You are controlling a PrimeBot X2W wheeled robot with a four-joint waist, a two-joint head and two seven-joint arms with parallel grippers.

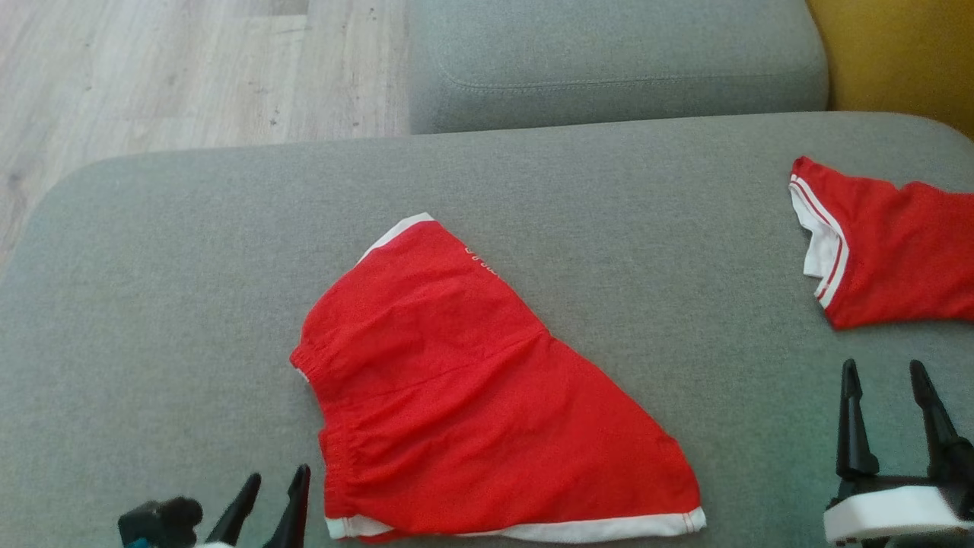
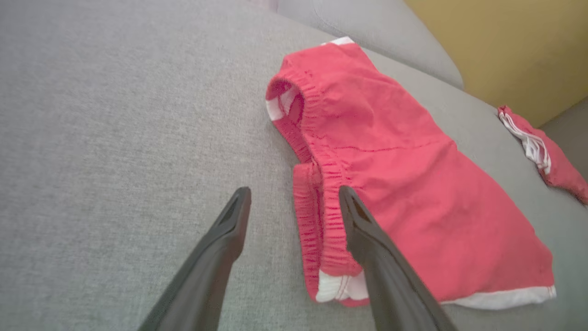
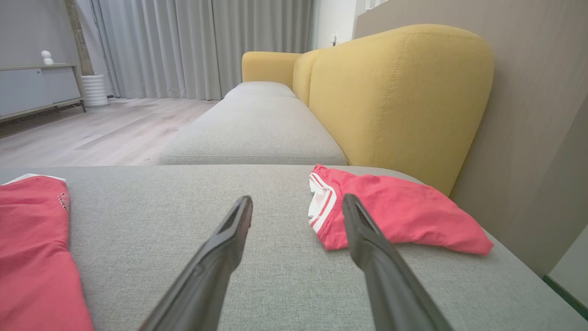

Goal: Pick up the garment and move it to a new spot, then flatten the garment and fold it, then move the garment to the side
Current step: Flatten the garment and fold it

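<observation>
Red shorts (image 1: 472, 380) lie roughly flat mid grey sofa cushion (image 1: 609, 175), waistband left; left hand (image 1: 279, 473) open over near waistband corner, probably lining up a pinch; right hand (image 1: 883, 367) open, empty, near second red garment (image 1: 898, 251).

Looks along the left gripper (image 2: 294, 191), dark fingers (image 2: 220, 248) spread wide over a grey sofa cushion (image 2: 115, 115). Shows red shorts (image 2: 395, 184) with white trim lying flat, elastic waistband behind one finger. Catches a second red garment (image 2: 546, 158) farther off, near a yellow backrest (image 2: 505, 46).
</observation>
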